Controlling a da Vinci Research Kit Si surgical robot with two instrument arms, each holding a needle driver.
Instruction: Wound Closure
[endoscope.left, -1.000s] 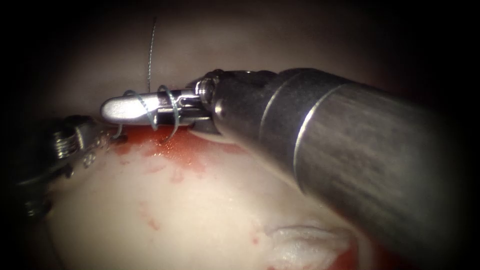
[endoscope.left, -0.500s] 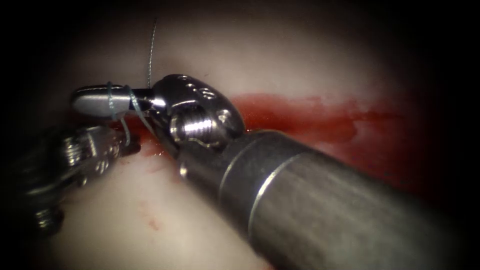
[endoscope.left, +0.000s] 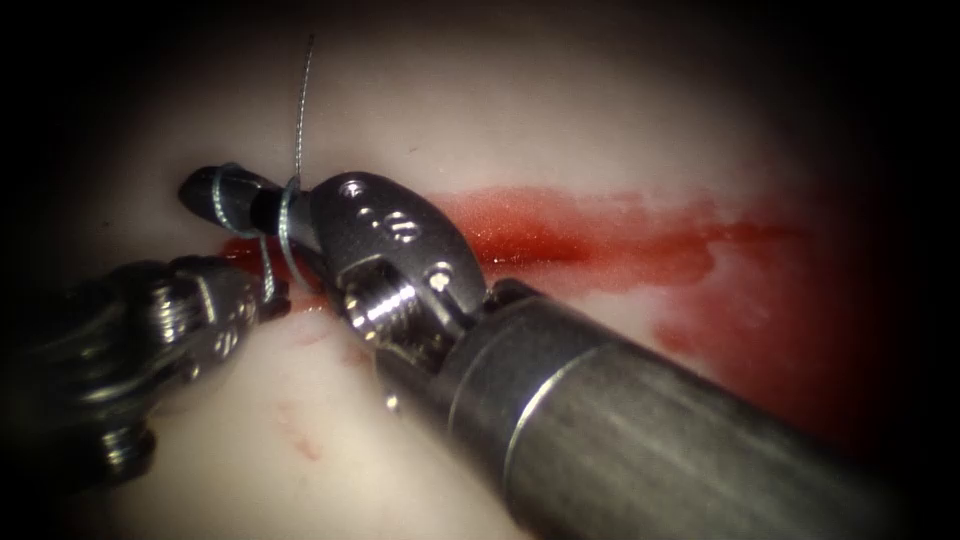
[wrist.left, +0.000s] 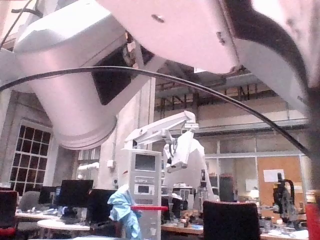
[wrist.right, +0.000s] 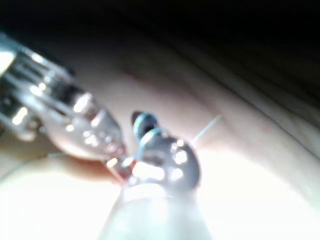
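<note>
My right tool comes in from the lower right and its jaws point left over the left end of the cut. Its jaws look shut, with nothing seen between them. Two turns of pale blue thread are wound around them. From these loops the thread runs down to my left tool, whose jaws are shut on it just below the cut's left end. A free thread tail stands up behind the right jaws. In the right wrist view the looped jaws lie beside the left tool.
Red fluid spreads along the cut and over the tissue on the right. The right tool's thick shaft covers the lower right of the endoscope view. The left tool's wrist fills the lower left.
The right tool swung its shaft down and turned its wrist, carrying the looped jaws left, so the cut now shows. The loops slid toward the jaws' base. The left tool moved slightly right.
</note>
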